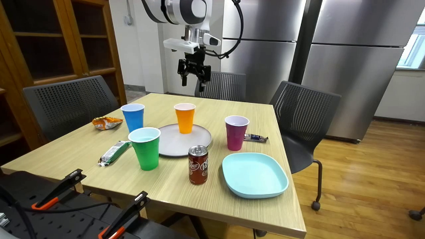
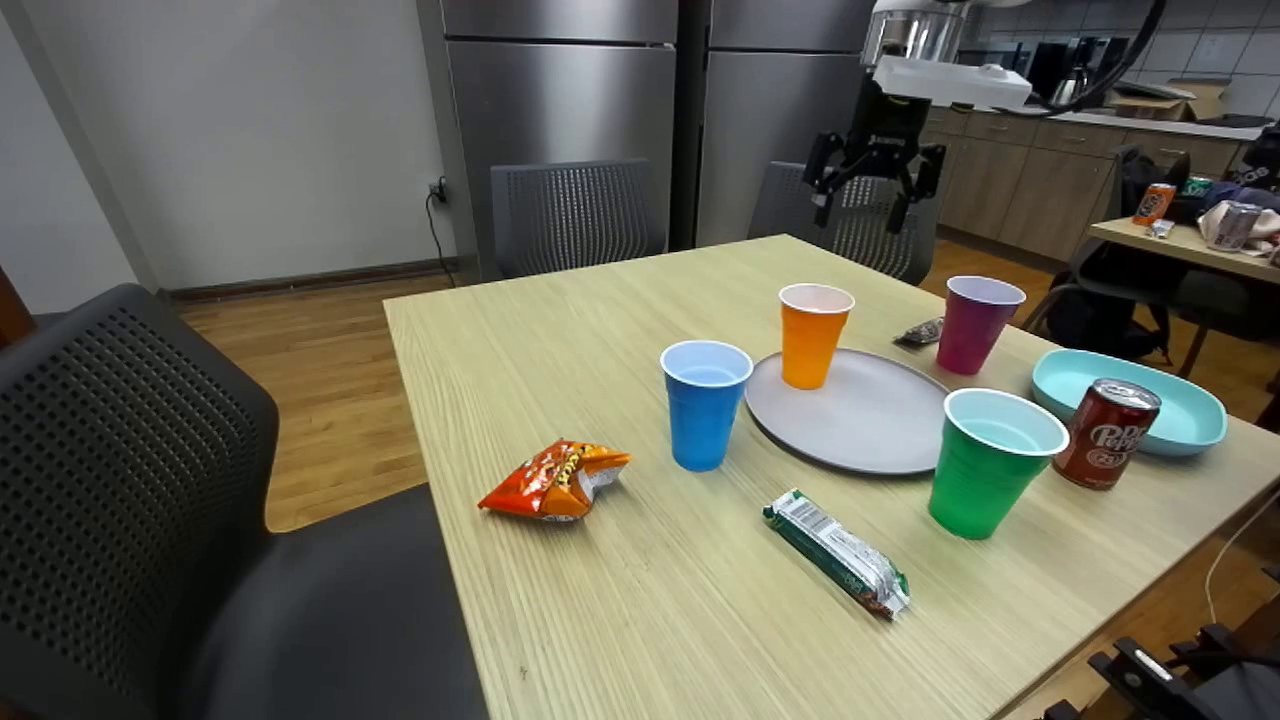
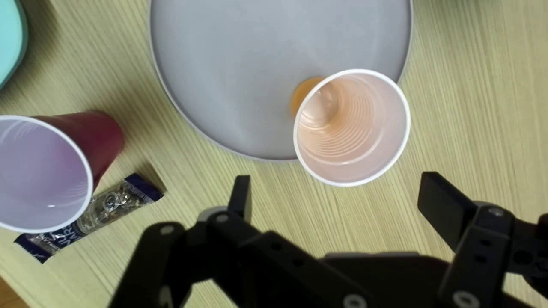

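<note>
My gripper (image 3: 336,192) stands wide open, with bare tabletop showing between its fingers in the wrist view. In both exterior views it hangs well above the table, pointing down, by the far side. Nearest to it is an upright orange cup (image 1: 185,121) (image 2: 812,345) (image 3: 353,124), white inside, on a round grey plate (image 1: 174,146) (image 2: 860,430) (image 3: 244,64). The cup stands near the plate's edge, apart from the fingers. A purple cup (image 1: 235,136) (image 2: 972,335) (image 3: 105,139) stands beside the plate, partly covering a dark-wrapped nut bar (image 3: 111,203).
On the table also stand a blue cup (image 2: 705,420), a green cup (image 1: 147,152), a Dr Pepper can (image 1: 198,169) and a turquoise plate (image 1: 255,176). An orange snack bag (image 2: 555,485) and a green-wrapped bar (image 2: 840,555) lie there. Dark chairs (image 1: 302,109) surround it.
</note>
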Available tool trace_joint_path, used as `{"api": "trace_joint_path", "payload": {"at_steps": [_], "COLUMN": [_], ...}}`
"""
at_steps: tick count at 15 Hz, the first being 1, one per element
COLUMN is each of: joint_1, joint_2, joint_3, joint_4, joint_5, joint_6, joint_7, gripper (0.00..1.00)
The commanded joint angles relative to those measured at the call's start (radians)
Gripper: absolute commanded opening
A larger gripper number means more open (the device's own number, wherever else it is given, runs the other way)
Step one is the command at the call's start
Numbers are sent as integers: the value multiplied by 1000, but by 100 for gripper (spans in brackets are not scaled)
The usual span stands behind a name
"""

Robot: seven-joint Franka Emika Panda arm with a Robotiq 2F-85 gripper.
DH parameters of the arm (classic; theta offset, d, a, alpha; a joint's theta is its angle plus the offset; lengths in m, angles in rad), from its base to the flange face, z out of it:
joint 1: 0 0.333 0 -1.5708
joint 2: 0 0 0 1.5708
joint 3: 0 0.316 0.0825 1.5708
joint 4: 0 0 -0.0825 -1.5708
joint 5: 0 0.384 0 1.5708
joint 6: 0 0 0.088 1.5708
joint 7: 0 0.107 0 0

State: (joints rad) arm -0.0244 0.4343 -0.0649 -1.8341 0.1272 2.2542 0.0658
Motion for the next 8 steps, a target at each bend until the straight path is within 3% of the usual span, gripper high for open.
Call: {"api": "trace_joint_path", "payload": {"at_steps": [1,8], "joint_1": [-9,-2], "joint_2": [-24,-91], "joint_3": [16,23], "joint_4": [-16,-78], "joint_5": [-18,-28], "joint_6": [-3,-6], "joint_7": [-7,-26], "gripper": [100,100]}}
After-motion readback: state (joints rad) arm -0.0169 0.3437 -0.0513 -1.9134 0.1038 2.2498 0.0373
